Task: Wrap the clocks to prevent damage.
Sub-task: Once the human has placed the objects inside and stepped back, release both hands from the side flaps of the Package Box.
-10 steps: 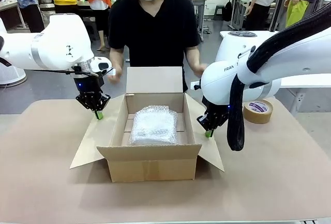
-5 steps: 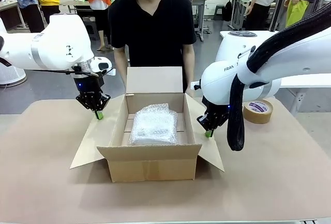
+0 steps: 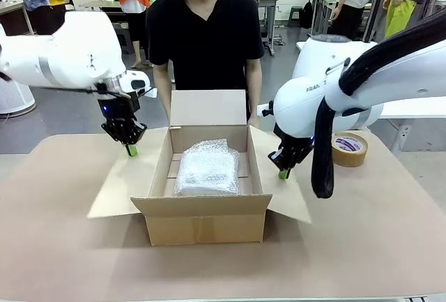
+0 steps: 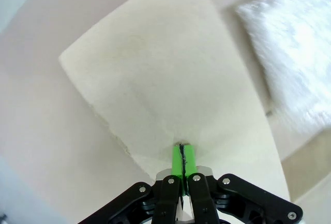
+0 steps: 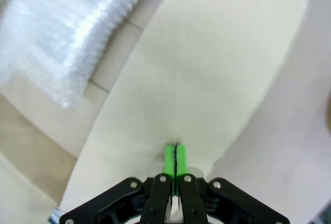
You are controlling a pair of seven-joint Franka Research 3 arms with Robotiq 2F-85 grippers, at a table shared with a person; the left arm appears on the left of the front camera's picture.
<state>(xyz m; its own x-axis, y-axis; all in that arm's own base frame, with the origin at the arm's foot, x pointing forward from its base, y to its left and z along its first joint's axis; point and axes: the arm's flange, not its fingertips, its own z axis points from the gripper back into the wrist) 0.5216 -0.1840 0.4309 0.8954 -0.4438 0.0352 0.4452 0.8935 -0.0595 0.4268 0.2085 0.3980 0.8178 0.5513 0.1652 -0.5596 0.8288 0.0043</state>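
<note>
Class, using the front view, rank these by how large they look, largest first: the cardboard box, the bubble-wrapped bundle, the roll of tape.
1. Cardboard box, open at the top.
2. Bubble-wrapped bundle, lying inside the box.
3. Roll of tape on the table, farther back, yet plainly smallest.

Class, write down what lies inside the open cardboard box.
A bubble-wrapped bundle lies on the floor of the box. What the wrap covers cannot be seen.
</note>
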